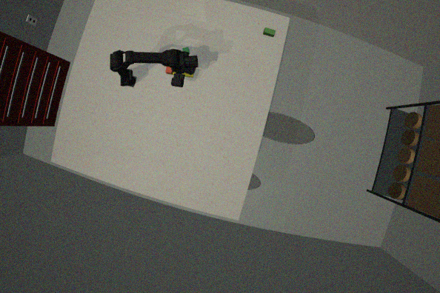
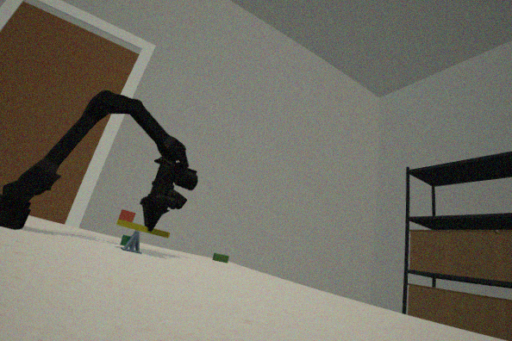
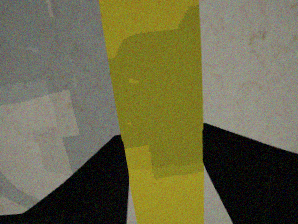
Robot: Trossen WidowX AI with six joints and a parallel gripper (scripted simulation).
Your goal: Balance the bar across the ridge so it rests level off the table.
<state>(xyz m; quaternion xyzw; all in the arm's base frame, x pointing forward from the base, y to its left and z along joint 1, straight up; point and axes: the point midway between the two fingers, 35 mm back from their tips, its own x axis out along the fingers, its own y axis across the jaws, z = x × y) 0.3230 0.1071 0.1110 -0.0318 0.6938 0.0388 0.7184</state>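
The yellow bar (image 1: 190, 75) (image 2: 161, 234) (image 3: 160, 100) is off the table, roughly parallel to its far edge in the exterior view. My gripper (image 2: 150, 229) (image 3: 161, 138) is shut on the bar, right of the ridge in that view, with one finger on each side in the wrist view. A red block (image 1: 169, 70) (image 2: 127, 215) sits on the bar's left end. The blue-grey ridge (image 2: 134, 243) stands under the bar, left of the fingers. Its top meets the bar's underside or lies just below it; I cannot tell which. The arm hides the ridge in the top view.
A green block (image 1: 186, 49) (image 2: 125, 240) lies on the table behind the ridge, close to the arm. Another green block (image 1: 269, 32) (image 2: 221, 257) lies farther off, near the table's far right corner in the top view.
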